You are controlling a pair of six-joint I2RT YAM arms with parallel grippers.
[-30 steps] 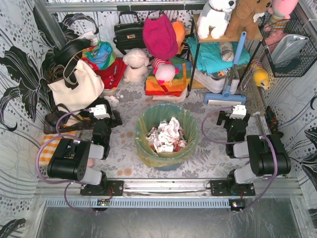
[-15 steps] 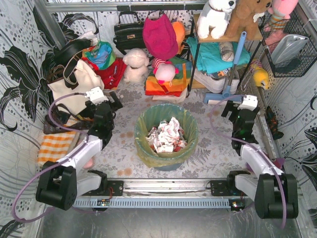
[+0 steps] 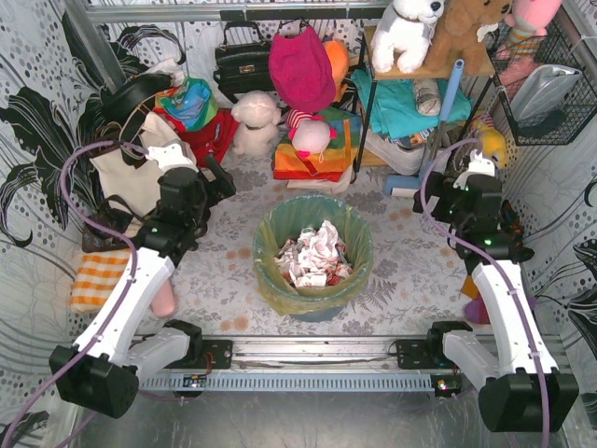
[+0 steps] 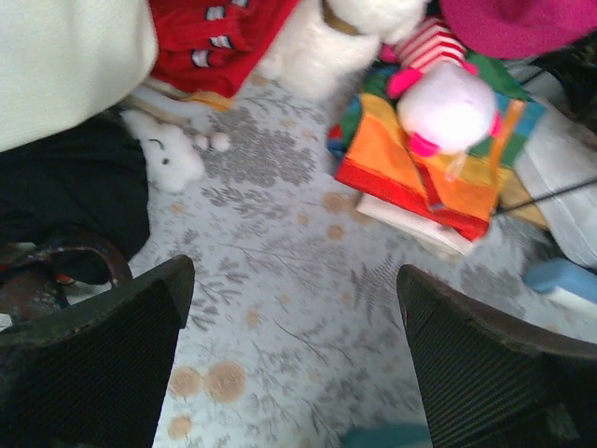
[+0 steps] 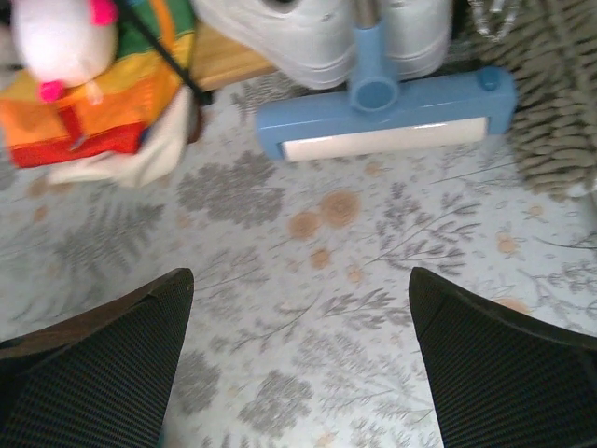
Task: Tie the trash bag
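Note:
The trash bag (image 3: pixel 277 278) is thin yellow-green plastic lining a round teal-blue bin (image 3: pixel 322 315) at the middle of the floor. Its mouth is open, and crumpled white paper (image 3: pixel 317 252) lies inside. My left gripper (image 3: pixel 220 181) is open and empty, up to the left of the bag and apart from it. In the left wrist view its fingers (image 4: pixel 103 355) stand wide over the patterned floor, with a teal sliver of the bin (image 4: pixel 382 437) at the bottom edge. My right gripper (image 3: pixel 437 202) is open and empty to the right of the bag. Its fingers (image 5: pixel 504 373) frame bare floor.
A white tote bag (image 3: pixel 140 168) and an orange striped cloth (image 3: pixel 98 275) lie at the left. A black handbag (image 3: pixel 244 61), plush toys and a rainbow cloth (image 3: pixel 312 149) crowd the back. A blue floor squeegee (image 5: pixel 382 107) and a shelf rack (image 3: pixel 420 75) stand at the back right.
Both arms have unfolded and risen. The left gripper moved back, the right gripper back too. The bag and bin have not moved.

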